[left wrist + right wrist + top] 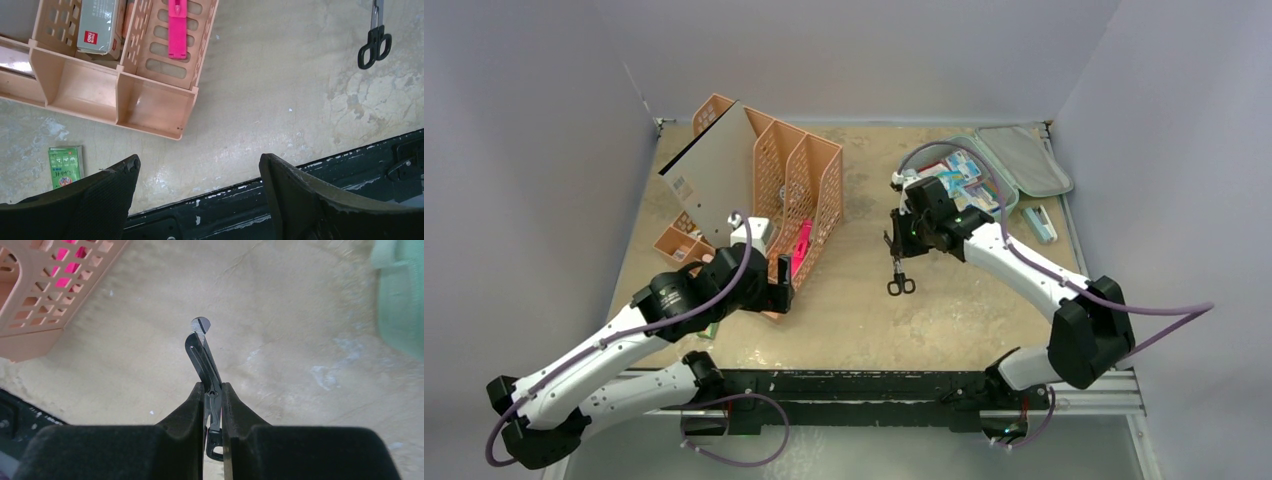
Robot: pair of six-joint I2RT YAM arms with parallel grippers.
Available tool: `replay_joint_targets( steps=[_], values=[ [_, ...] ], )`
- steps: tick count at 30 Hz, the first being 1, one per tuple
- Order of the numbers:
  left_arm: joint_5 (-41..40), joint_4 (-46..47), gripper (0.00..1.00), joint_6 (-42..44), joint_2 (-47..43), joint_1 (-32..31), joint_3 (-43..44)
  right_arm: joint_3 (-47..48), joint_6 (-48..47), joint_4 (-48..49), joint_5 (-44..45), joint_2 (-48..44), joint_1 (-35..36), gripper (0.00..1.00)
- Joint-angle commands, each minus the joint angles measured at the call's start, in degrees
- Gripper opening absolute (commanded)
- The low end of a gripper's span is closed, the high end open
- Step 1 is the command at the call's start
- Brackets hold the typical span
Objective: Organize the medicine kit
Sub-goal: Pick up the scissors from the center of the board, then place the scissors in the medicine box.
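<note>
- Medicine kit (1024,158): upper right of the top view, at the table's far right corner. It is open, with the grey-lined lid laid back to the right. The tray holds a crowd of coloured boxes and packets, too small to read.
- A pale blue item (1039,222) lies on the table just below the lid.
- Right gripper (899,250): just left of the kit, fingers pressed together on the black-handled scissors (901,280), handles toward the bottom of the frame. Whether they touch the table, cannot tell.
- Orange rack (794,180): upper left of centre. A pink item (802,248) sits in the right slot, a grey red-labelled box (97,25) in the next, and a large grey board (709,175) leans in the left end.
- Left gripper (197,165): fingers spread wide, holding nothing, at the rack's near end.
- A small green box (65,166) lies on the table, lower left of the left wrist view.
</note>
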Motion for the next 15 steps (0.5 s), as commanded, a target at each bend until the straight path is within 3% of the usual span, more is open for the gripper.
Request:
replay_joint_targets(
  steps=[1, 9, 15],
  values=[
    [0.2, 1.6, 0.88, 3.5, -2.5, 0.1, 1.7, 6.9, -6.1, -7.7, 6.2, -0.5, -0.2, 0.0],
    [0.3, 1.1, 0.88, 5.1, -5.7, 0.2, 0.7, 20.6, -21.8, -13.1, 20.0, 6.6, -4.0, 0.0],
    [0.7, 1.2, 0.88, 4.3, -7.4, 0.2, 0.4, 31.2, -28.6, -13.8, 18.4, 15.5, -15.6, 0.0]
  ],
)
